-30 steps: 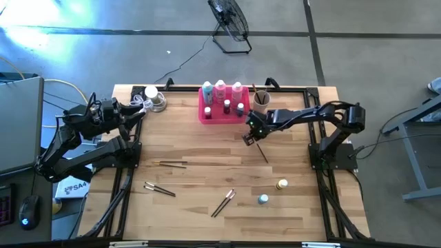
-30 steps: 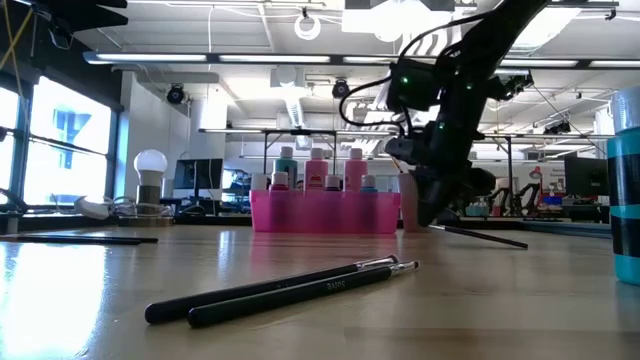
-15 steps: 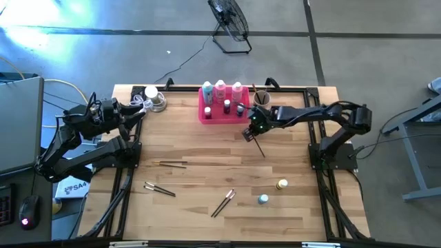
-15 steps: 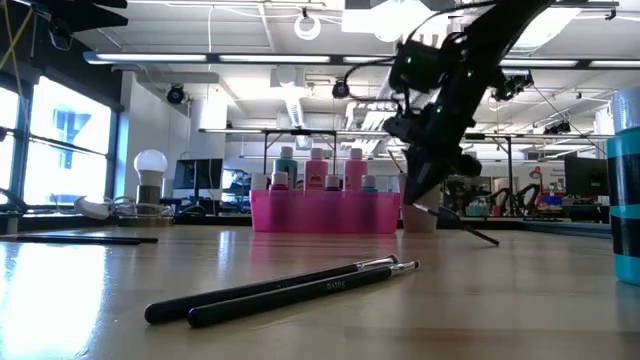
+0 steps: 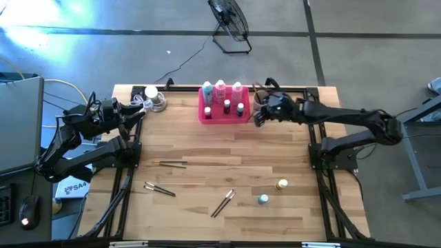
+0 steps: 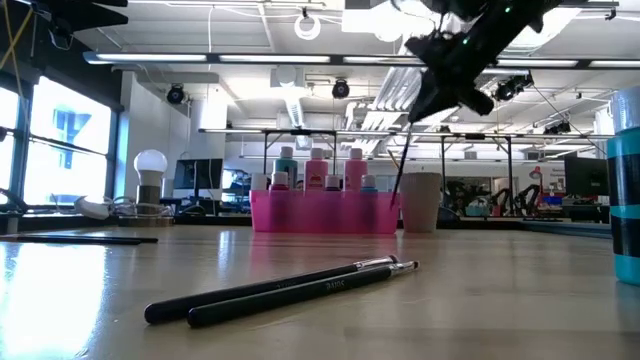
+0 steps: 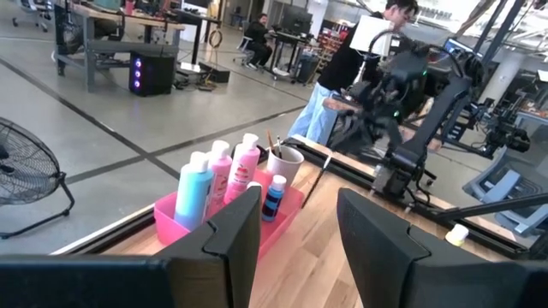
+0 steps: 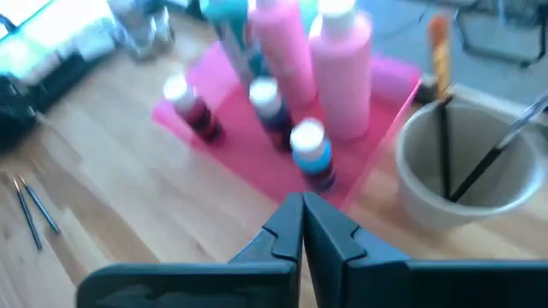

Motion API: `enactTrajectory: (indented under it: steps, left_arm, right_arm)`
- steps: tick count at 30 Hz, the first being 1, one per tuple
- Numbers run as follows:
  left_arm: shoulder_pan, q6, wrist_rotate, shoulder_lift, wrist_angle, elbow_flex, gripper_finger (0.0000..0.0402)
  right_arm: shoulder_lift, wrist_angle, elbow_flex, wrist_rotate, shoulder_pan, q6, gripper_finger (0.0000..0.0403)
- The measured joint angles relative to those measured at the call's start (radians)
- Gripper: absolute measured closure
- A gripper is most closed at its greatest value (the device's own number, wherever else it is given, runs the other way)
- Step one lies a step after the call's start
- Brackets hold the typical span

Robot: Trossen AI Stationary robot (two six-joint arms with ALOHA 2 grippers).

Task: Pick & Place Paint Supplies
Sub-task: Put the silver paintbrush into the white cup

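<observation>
**Right gripper held a brush beside the cup**

High view showed the right gripper point(image 5: 260, 115) raised by the pale beige cup point(image 5: 261, 98), next to the bright pink rectangular tray point(image 5: 204, 114). Its fingers were clenched on a thin dark paintbrush point(image 6: 399, 172), which hung steeply with its lower end beside the cup. The left gripper point(image 5: 135, 110) waited near the table's left edge, fingers partly apart, holding nothing.

arms: dark, jointed, black cabling | right pincer point(image 8: 301, 224): two black wedge fingers | green status lights
</observation>
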Motion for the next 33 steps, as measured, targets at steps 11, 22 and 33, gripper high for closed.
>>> enactTrajectory:
  steps: [11,22,33]
  left_arm:
    - [0.000,0.000,-0.077,0.000,0.001,0.000,0.0249]
    - [0.000,0.000,-0.091,0.000,0.001,0.000,0.0249]
    - [0.000,0.000,-0.097,0.000,0.002,0.000,0.0249]
  right_arm:
    - [-0.111,0.013,0.001,0.019,-0.103,-0.041,0.0400]
    - [-0.111,0.167,0.001,-0.073,-0.207,-0.065,0.0400]
    - [-0.111,0.179,0.001,-0.087,-0.281,-0.109,0.0400]
